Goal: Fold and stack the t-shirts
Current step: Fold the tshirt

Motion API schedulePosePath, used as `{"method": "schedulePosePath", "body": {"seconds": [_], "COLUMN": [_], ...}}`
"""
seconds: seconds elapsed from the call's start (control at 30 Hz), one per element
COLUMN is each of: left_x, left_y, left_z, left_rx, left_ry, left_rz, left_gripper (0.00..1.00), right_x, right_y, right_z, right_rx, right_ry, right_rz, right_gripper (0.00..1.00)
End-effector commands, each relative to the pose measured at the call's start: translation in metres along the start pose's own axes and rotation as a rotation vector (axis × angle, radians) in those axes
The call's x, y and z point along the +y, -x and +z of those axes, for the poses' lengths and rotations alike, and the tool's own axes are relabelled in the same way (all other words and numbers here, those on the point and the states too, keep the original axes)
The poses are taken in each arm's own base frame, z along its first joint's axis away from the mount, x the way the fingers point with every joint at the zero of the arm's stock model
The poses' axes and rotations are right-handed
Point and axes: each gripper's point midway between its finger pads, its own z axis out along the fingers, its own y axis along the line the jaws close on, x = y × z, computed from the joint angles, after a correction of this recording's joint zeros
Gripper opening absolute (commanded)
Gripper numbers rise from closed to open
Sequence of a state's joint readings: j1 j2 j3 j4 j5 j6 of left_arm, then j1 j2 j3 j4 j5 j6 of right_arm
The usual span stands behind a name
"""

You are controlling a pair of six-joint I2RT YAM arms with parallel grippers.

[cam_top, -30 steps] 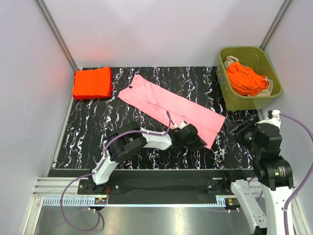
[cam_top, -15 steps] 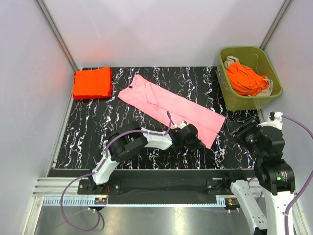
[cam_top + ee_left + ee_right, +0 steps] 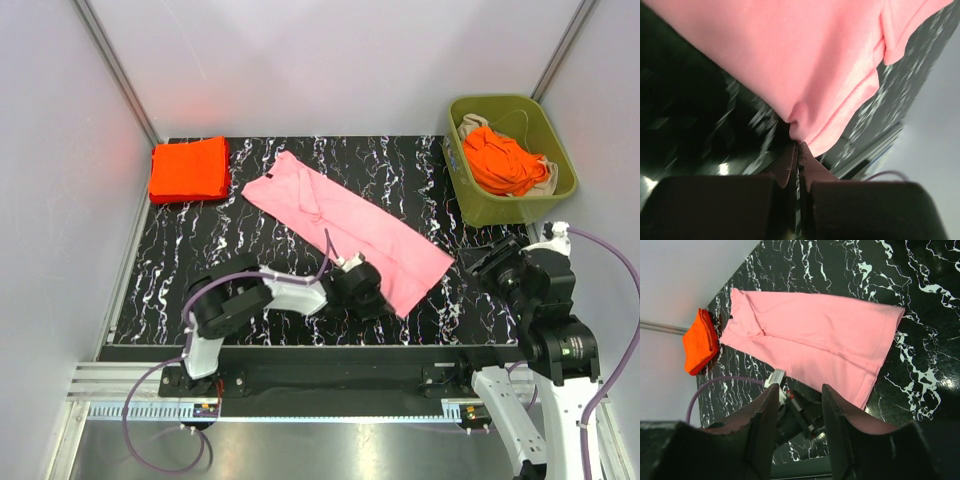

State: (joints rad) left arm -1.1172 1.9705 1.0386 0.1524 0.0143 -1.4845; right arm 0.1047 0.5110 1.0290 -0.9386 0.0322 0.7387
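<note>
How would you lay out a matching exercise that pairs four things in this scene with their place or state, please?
Column A
1. pink t-shirt
2. folded orange-red t-shirt
3. crumpled orange-red cloth
4. left gripper

Column B
a. inside the olive-green bin
b. at the far-left corner of the table
c. shut on the near edge of the pink cloth
d. laid out diagonally across the middle of the table

Pairs: 1-d, 2-b, 3-a, 4-c
</note>
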Motion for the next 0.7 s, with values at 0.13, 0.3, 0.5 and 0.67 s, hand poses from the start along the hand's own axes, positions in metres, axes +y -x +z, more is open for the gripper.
{"method": "schedulePosePath", "body": {"seconds": [0.13, 0.3, 0.5, 0.67], "left_x": [0.118, 0.138, 0.104, 0.053], "left_y": [-0.035, -0.033, -0.010, 0.047], "left_z": [-0.049, -0.083, -0.121, -0.160], "left_rx": [0.087, 0.068, -0.015, -0.216], "left_ry": [0.237, 0.242, 0.260, 0.272], "left_rz": [0.133, 0.166, 0.321, 0.413], "left_gripper": [0.00, 0.02, 0.39, 0.50], "right_x": [-0.004, -0.007, -0.010, -0.007], "right_y": [-0.013, -0.030, -0.031, -0.030], "right_z": [0.023, 0.037, 0.047, 0.053], "right_rx": [0.052, 0.118, 0.120, 0.133], "right_ry": [0.003, 0.013, -0.003, -0.002], "right_rz": [-0.040, -0.032, -0.045, -0.052], "right_gripper": [0.47, 0.47, 0.47, 0.47]}}
